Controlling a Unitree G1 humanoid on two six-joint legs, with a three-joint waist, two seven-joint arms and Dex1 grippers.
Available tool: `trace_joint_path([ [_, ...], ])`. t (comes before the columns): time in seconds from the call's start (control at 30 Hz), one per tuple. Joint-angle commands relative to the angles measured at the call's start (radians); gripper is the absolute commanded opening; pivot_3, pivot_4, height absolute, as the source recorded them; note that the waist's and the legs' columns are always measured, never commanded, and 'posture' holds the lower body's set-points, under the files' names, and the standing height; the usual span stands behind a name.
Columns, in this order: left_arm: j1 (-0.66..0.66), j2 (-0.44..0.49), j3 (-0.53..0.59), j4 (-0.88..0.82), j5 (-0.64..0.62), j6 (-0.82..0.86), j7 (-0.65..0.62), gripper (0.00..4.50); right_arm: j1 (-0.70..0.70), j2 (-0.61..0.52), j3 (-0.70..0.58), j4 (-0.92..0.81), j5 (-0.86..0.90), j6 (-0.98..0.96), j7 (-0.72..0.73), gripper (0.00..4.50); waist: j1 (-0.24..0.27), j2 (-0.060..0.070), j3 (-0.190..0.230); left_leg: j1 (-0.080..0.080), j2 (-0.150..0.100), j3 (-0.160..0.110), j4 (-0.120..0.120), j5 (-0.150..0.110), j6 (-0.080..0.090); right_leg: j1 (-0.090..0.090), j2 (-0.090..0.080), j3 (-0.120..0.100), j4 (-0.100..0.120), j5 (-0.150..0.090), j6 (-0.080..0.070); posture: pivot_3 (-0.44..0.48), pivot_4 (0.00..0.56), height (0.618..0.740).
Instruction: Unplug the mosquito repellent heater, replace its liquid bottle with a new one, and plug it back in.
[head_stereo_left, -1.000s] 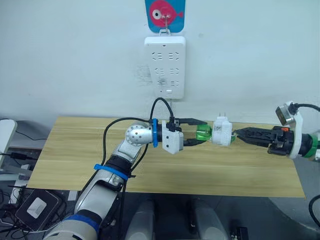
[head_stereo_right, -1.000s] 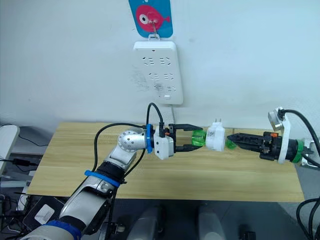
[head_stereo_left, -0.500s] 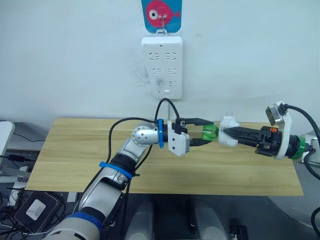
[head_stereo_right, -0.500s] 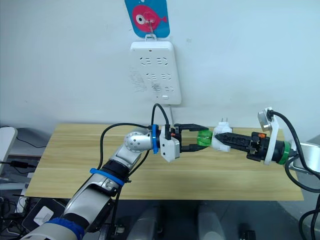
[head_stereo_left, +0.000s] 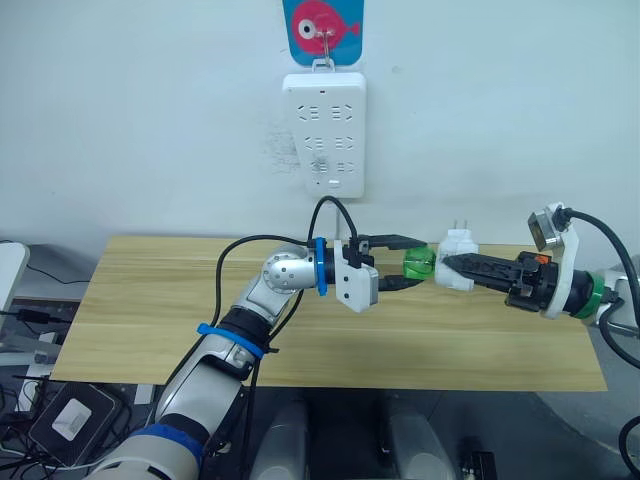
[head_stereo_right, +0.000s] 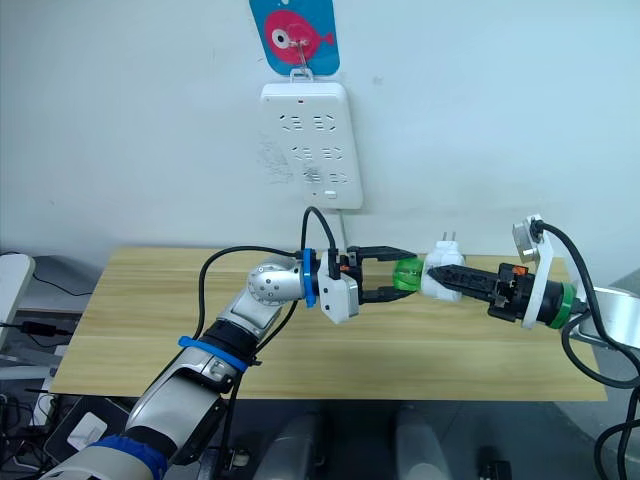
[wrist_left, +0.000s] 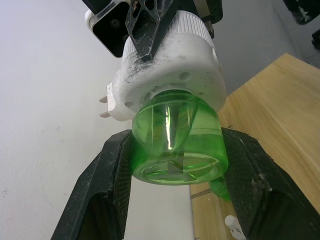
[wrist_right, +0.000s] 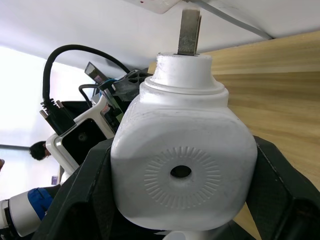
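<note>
you have the mosquito repellent heater (head_stereo_left: 459, 246) off the wall and held in mid-air above the worktop (head_stereo_left: 150, 300), well below the white power strip (head_stereo_left: 324, 131) it belongs in. the right end effector (head_stereo_left: 452, 265) is clamped on the heater's white body from the sides; in the right wrist view the vent hole faces the camera and a plug prong (wrist_right: 189, 27) stands up clear of the fingers, so the plug end stays free for going back into the strip later.

the left end effector (head_stereo_left: 415, 264) comes in from the opposite side and is closed on the green liquid bottle (wrist_left: 179, 138), one finger (wrist_left: 105, 180) on each flank of the round belly. the bottle's neck sits inside the heater's socket, so the two are not yet apart. which of the two bottles this is cannot be told, as the neck is hidden in the housing.

this opposed hold makes sense to me: one arm fixes the housing, the other can turn the bottle about the shared axis. holding it over the worktop also means a slip drops the bottle onto wood and not the floor. watch that the left grip sits on smooth curved plastic and may slide.
</note>
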Motion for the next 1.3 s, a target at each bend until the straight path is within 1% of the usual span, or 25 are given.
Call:
trace_joint_path([
  [0.03, -0.010, -0.014, -0.009, -0.023, -0.003, 0.010, 0.023, 2.25, 0.000, 0.008, -0.013, -0.037, 0.030, -0.021, -0.015, 3.01, 0.000, 0.000, 0.000, 0.000, 0.000, 0.000, 0.000, 0.000, 0.000, 0.000, 0.000, 0.000, 0.000, 0.000, 0.000, -0.111, 0.245, 0.740],
  [0.1, -0.002, -0.014, -0.007, -0.031, -0.021, 0.063, 0.009, 2.98, 0.002, 0.013, -0.014, -0.039, 0.030, -0.035, -0.041, 3.01, 0.000, 0.000, 0.000, 0.000, 0.000, 0.000, 0.000, 0.000, 0.000, 0.000, 0.000, 0.000, 0.000, 0.000, 0.000, -0.109, 0.244, 0.740],
  [0.2, 0.009, -0.008, 0.004, -0.059, -0.039, 0.147, 0.000, 3.83, 0.006, 0.021, -0.014, -0.048, 0.030, -0.063, -0.092, 3.01, -0.001, 0.000, 0.000, 0.000, 0.000, 0.000, 0.000, 0.000, 0.000, 0.000, 0.000, 0.000, 0.000, 0.000, 0.000, -0.112, 0.245, 0.740],
  [0.27, 0.014, 0.002, 0.011, -0.090, -0.046, 0.197, -0.004, 4.48, 0.007, 0.021, -0.010, -0.055, 0.030, -0.086, -0.137, 3.01, -0.001, 0.000, 0.000, 0.000, 0.000, 0.000, 0.000, 0.000, 0.000, 0.000, 0.000, 0.000, 0.000, 0.000, 0.000, -0.113, 0.245, 0.740],
  [0.4, 0.031, 0.036, 0.002, -0.166, -0.039, 0.305, -0.029, 4.50, 0.003, 0.011, 0.009, -0.073, 0.002, -0.133, -0.233, 3.01, -0.002, 0.000, 0.000, 0.000, 0.000, 0.000, 0.000, 0.000, 0.000, 0.000, 0.000, 0.000, 0.001, 0.000, 0.000, -0.117, 0.243, 0.740],
  [0.5, 0.015, 0.047, -0.014, -0.199, 0.054, 0.396, 0.012, 4.50, -0.002, 0.009, 0.039, -0.124, -0.084, -0.142, -0.266, 3.01, -0.002, 0.001, 0.000, 0.000, 0.000, 0.000, 0.000, 0.000, 0.000, -0.001, 0.000, 0.000, 0.001, 0.000, 0.000, -0.121, 0.239, 0.740],
  [0.67, 0.002, 0.029, -0.047, -0.248, 0.177, 0.538, 0.065, 4.50, -0.011, 0.025, 0.068, -0.184, -0.131, -0.168, -0.323, 3.01, -0.003, 0.000, 0.000, 0.000, 0.000, 0.000, 0.000, 0.000, 0.000, -0.001, 0.000, 0.000, 0.000, 0.000, 0.000, -0.125, 0.235, 0.740],
  [0.8, 0.028, -0.001, -0.073, -0.322, 0.189, 0.655, 0.048, 4.50, -0.005, 0.040, 0.075, -0.222, -0.088, -0.207, -0.399, 3.01, -0.003, 0.000, 0.000, 0.000, 0.000, 0.000, 0.000, 0.000, 0.000, -0.001, 0.000, 0.000, 0.001, 0.000, 0.000, -0.128, 0.235, 0.740],
  [0.93, 0.052, -0.013, -0.094, -0.393, 0.195, 0.733, 0.035, 4.50, 0.004, 0.042, 0.080, -0.245, -0.063, -0.229, -0.444, 3.01, -0.003, 0.000, -0.001, -0.001, 0.000, 0.000, 0.000, 0.000, 0.000, -0.001, 0.000, 0.000, 0.001, 0.000, 0.000, -0.129, 0.236, 0.740],
  [1.07, 0.047, -0.016, -0.114, -0.396, 0.223, 0.767, 0.058, 4.50, 0.001, 0.044, 0.095, -0.265, -0.039, -0.245, -0.469, 3.01, -0.003, 0.000, -0.001, -0.001, 0.000, 0.001, 0.000, 0.000, 0.000, -0.002, 0.000, 0.000, 0.002, 0.000, 0.000, -0.130, 0.236, 0.740],
  [1.17, 0.040, -0.018, -0.127, -0.374, 0.242, 0.760, 0.075, 4.50, 0.000, 0.045, 0.110, -0.285, -0.009, -0.262, -0.486, 3.01, -0.003, 0.000, -0.001, -0.001, 0.000, 0.001, 0.000, 0.000, 0.000, -0.002, 0.000, 0.000, 0.002, 0.000, 0.000, -0.128, 0.236, 0.740],
  [1.27, 0.044, -0.019, -0.132, -0.364, 0.245, 0.749, 0.084, 3.90, 0.002, 0.041, 0.124, -0.306, 0.018, -0.275, -0.500, 3.01, -0.003, 0.000, -0.001, -0.001, 0.000, 0.001, 0.000, 0.000, 0.000, -0.002, 0.000, 0.000, 0.002, 0.000, 0.000, -0.128, 0.236, 0.740],
  [1.3, 0.046, -0.020, -0.132, -0.365, 0.245, 0.747, 0.086, 3.60, 0.004, 0.039, 0.127, -0.311, 0.023, -0.278, -0.503, 3.01, -0.002, 0.000, -0.001, -0.001, 0.000, 0.001, 0.000, 0.000, 0.000, -0.002, 0.000, 0.000, 0.002, 0.000, 0.000, -0.128, 0.236, 0.740],
])
